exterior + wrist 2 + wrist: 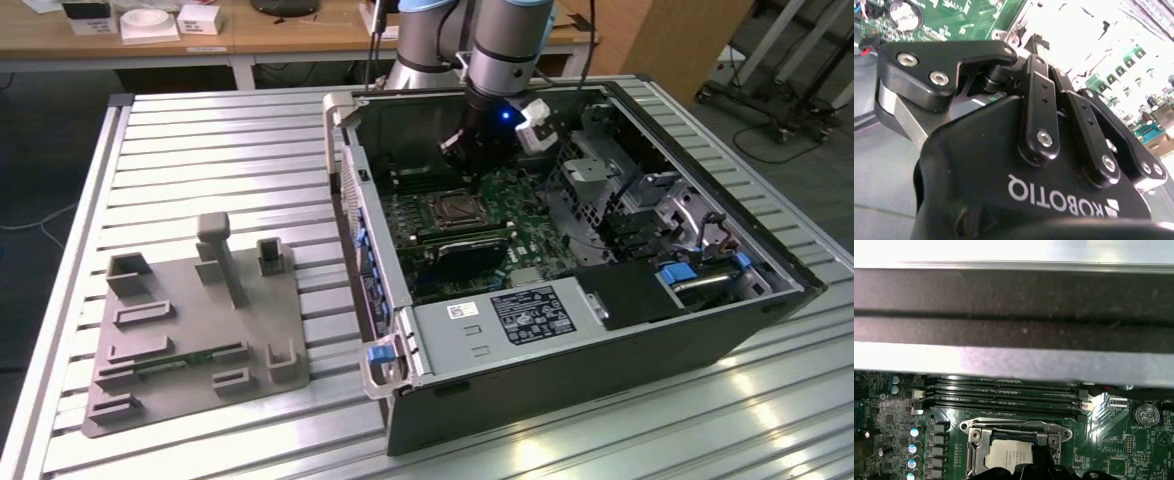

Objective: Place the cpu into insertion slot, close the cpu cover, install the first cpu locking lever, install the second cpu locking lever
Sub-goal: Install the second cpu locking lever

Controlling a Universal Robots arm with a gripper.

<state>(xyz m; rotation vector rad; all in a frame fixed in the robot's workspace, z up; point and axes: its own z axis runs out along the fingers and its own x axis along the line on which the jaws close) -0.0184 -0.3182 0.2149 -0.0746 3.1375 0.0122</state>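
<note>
In the exterior view my gripper (465, 160) hangs inside the open computer case, just beyond the insertion slot (447, 210) on the green motherboard (527, 215). The first wrist view looks down on the slot (972, 452). The cpu (1004, 456) lies in it with its silvery top showing. The cpu cover (1014, 429), a thin silver frame, lies flat around the chip. A dark part of the gripper overlaps the near edge of the cpu. The second wrist view shows the gripper's black body (1019, 165) from behind.
Long black memory slots (1004, 395) run just beyond the socket. The case wall (350, 190) and a drive cage (627, 190) close in the board. A black block (467, 255) sits near the socket. A grey fixture plate (187, 330) lies on the slatted table.
</note>
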